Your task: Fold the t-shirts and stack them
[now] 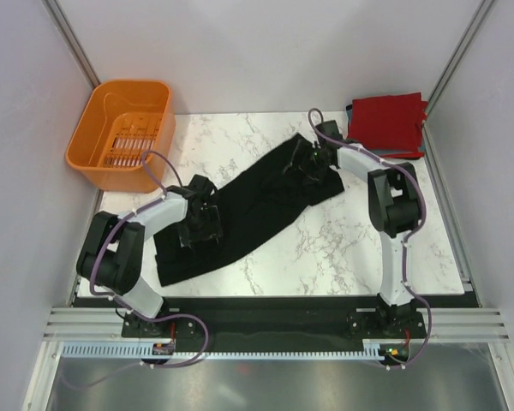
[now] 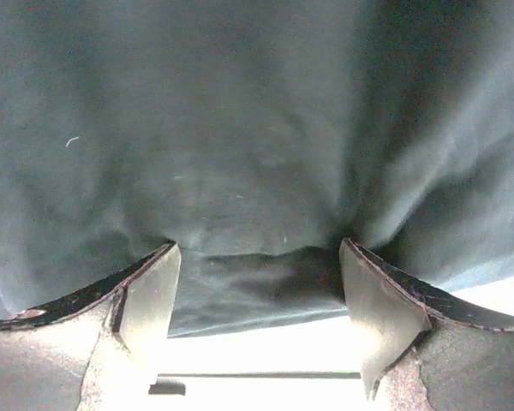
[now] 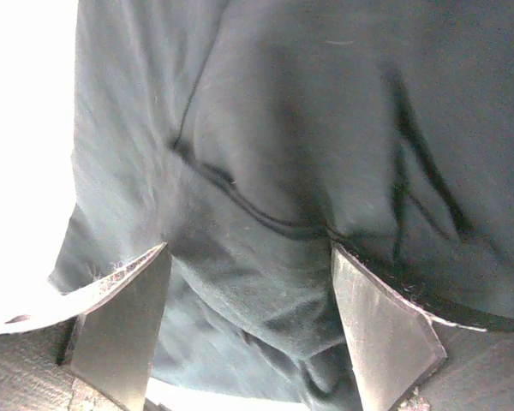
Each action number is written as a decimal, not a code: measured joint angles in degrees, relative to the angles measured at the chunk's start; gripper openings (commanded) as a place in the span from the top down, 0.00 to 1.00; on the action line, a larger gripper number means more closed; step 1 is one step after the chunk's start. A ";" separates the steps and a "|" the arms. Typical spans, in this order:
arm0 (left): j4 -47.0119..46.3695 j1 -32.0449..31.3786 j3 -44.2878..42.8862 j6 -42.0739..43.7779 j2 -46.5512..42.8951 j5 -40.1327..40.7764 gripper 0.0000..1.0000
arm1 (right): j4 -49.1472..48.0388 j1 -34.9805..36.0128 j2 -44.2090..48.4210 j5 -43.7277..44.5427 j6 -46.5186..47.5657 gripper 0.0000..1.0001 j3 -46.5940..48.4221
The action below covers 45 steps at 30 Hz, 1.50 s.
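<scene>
A large black t-shirt (image 1: 261, 199) lies crumpled in a diagonal band across the marble table (image 1: 343, 248), from near left to far right. My left gripper (image 1: 197, 224) is down on its near-left end. In the left wrist view the gripper (image 2: 257, 257) is open, and the hem of the black cloth (image 2: 240, 128) lies between its fingers. My right gripper (image 1: 307, 161) is on the shirt's far-right end. In the right wrist view the gripper (image 3: 249, 257) is open too, with bunched black cloth (image 3: 325, 111) between its fingers. A folded red t-shirt (image 1: 385, 124) rests at the table's far-right corner.
An orange plastic basket (image 1: 120, 133) stands on the table's far-left corner. White walls close in the back and both sides. The arm bases sit on a black strip at the near edge.
</scene>
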<state>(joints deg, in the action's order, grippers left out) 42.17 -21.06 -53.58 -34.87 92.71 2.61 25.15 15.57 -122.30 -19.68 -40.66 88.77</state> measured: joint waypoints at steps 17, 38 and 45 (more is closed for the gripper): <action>-10.95 -23.30 -7.85 -20.76 5.75 -21.77 0.17 | -6.80 1.16 -32.63 -5.81 -5.31 0.12 47.87; 7.85 -28.35 -12.85 -22.77 -21.35 0.85 0.08 | -8.68 1.53 -11.04 5.51 5.27 0.02 32.96; 10.14 -21.75 -0.11 -22.51 -30.64 3.50 0.09 | -6.45 5.64 38.75 10.88 4.85 0.06 -10.14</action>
<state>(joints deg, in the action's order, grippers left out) 52.31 -42.81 -53.69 -57.39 62.06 6.11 18.70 21.21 -83.55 -8.80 -35.81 78.63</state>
